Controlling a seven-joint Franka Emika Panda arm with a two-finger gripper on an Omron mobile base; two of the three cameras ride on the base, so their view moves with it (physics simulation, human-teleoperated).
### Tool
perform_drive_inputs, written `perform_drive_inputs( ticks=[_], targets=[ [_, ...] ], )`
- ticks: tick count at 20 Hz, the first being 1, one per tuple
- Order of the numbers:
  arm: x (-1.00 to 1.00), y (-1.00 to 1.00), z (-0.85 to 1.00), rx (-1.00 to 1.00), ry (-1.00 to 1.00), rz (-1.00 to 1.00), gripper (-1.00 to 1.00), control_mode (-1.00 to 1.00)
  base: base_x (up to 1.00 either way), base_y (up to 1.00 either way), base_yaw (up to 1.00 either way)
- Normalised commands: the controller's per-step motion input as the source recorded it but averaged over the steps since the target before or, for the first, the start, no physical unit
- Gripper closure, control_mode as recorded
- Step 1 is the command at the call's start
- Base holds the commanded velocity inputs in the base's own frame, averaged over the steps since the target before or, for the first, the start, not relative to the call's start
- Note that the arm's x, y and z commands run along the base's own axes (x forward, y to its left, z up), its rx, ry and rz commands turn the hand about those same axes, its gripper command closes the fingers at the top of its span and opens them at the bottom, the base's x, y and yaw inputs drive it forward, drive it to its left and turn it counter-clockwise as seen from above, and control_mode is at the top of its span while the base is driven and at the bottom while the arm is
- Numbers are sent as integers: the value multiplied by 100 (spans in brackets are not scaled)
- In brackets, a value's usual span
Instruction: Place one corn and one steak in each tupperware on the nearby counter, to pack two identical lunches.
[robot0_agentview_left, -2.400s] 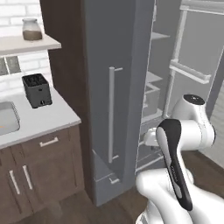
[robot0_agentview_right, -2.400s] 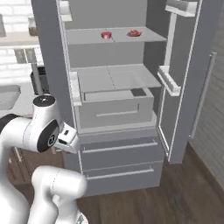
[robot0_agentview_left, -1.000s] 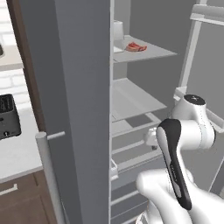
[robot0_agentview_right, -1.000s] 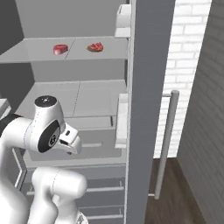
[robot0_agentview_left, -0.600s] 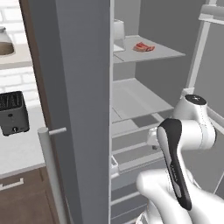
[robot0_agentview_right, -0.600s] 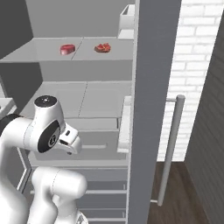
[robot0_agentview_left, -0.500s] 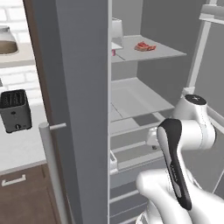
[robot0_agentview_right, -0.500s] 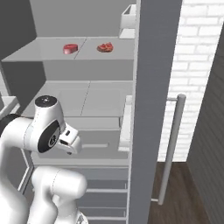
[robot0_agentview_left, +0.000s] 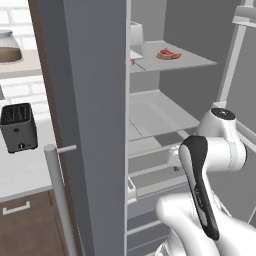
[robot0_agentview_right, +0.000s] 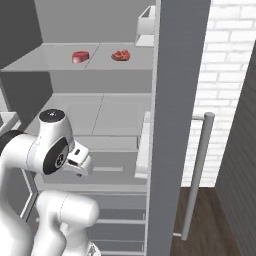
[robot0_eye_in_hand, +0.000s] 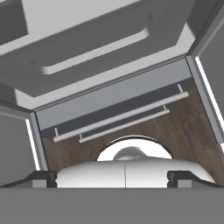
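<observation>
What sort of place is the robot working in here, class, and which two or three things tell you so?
Most likely a home kitchen. An open fridge holds two steaks on an upper shelf, a black toaster stands on a pale counter over brown cabinets, and white brick tiles line the wall.

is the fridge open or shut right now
Open. The fridge door stands swung out, baring the shelf with two steaks on it.
</observation>
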Motion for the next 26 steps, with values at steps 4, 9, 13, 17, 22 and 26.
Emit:
perform_drive_inputs(
  ticks=[4,9,13,17,22,26],
  targets=[
    [18,0,98,-2,-18,0,-100,-100,0,0,0],
    [16,2,100,-10,-30,0,-100,-100,0,0,0],
    [19,0,100,-10,-24,0,-100,-100,0,0,0],
    [29,0,100,-10,-19,1,-100,-100,0,0,0],
    [72,23,100,-6,-20,3,-100,-100,0,0,0],
    [100,46,87,-1,-13,6,-100,-100,0,0,0]
  ],
)
